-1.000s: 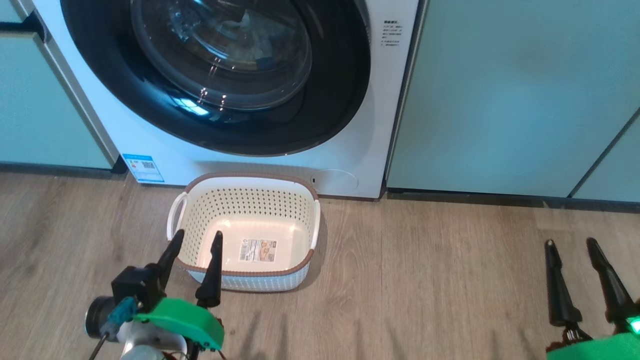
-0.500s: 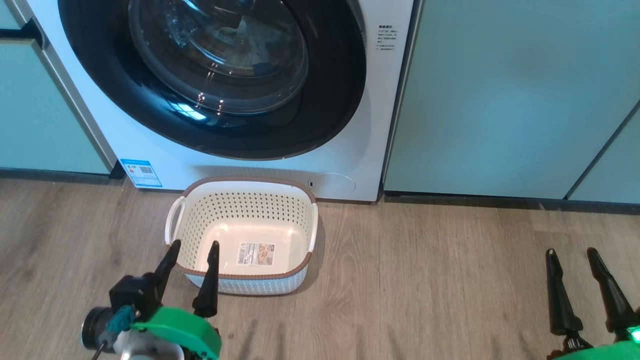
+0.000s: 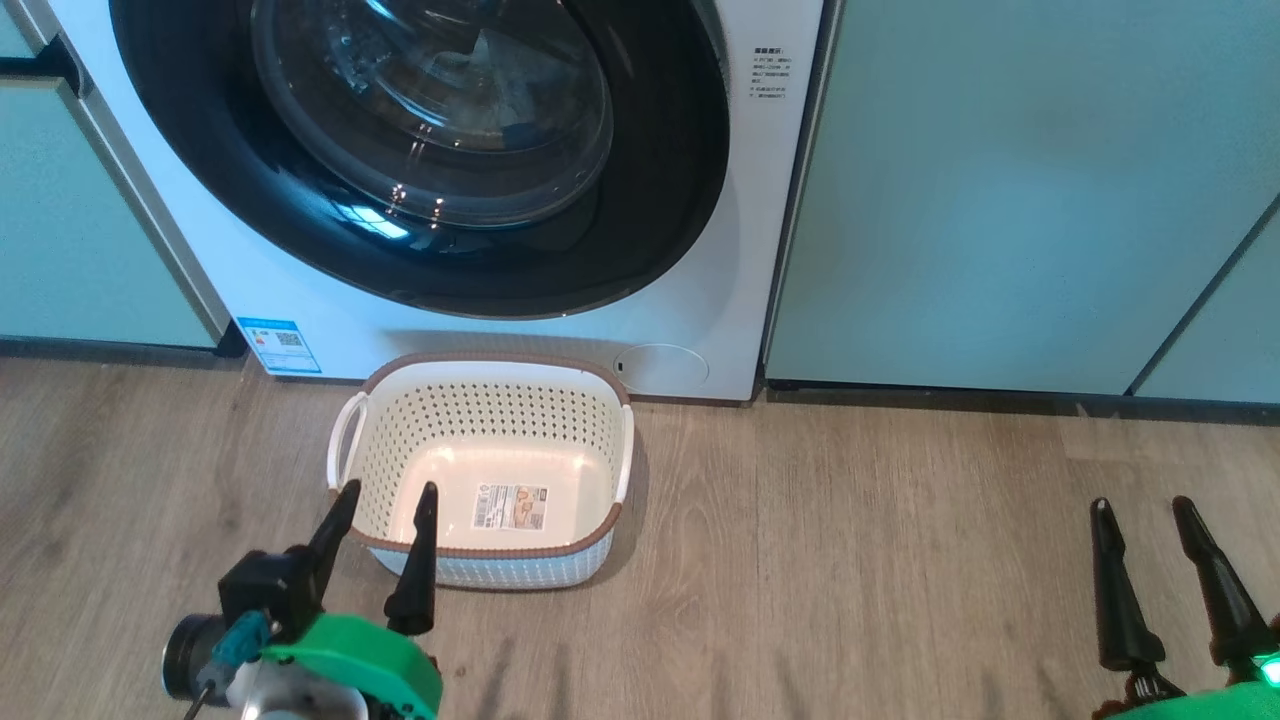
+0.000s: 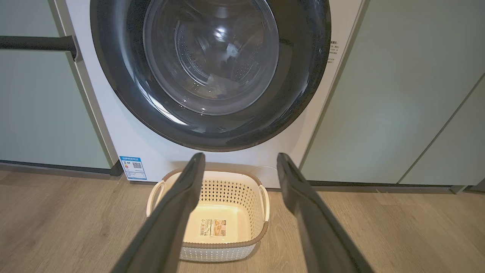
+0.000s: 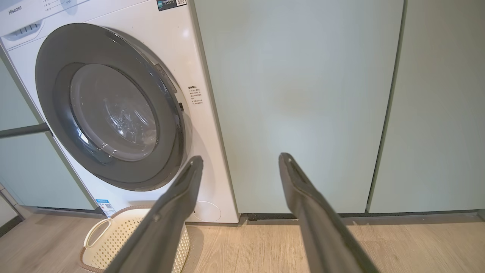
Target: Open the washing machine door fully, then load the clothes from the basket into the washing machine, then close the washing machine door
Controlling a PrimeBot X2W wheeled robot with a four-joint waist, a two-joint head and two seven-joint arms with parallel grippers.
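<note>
The washing machine point(image 3: 700, 300) stands white ahead of me. The washing machine door point(image 3: 650, 200), a black ring around a clear glass bowl, stands slightly ajar from its front. Behind the glass, the clothes point(image 3: 515, 125) show dimly as pale fabric with a blue bit. The basket point(image 3: 500, 358) sits on the floor before the machine, with just a label on its floor. My left gripper point(image 3: 390, 490) hovers open at the basket's near left corner, nothing between its fingers. In the left wrist view, the left gripper point(image 4: 239, 156) points over the basket point(image 4: 223, 185) toward the door. My right gripper point(image 3: 1141, 505) is open far to the right, also open in its wrist view point(image 5: 240, 157).
Pale green cabinet panels point(image 3: 1000, 200) flank the machine on both sides. A dark bar handle point(image 4: 34, 42) juts from the left panel. A blue sticker point(image 3: 278, 345) and a round flap point(image 3: 662, 368) sit low on the machine. Wood floor point(image 3: 850, 560) stretches between basket and right gripper.
The whole head view has shifted slightly, so the camera moved. Both grippers sit a little lower in the picture and stay open. Basket and door are as before.
</note>
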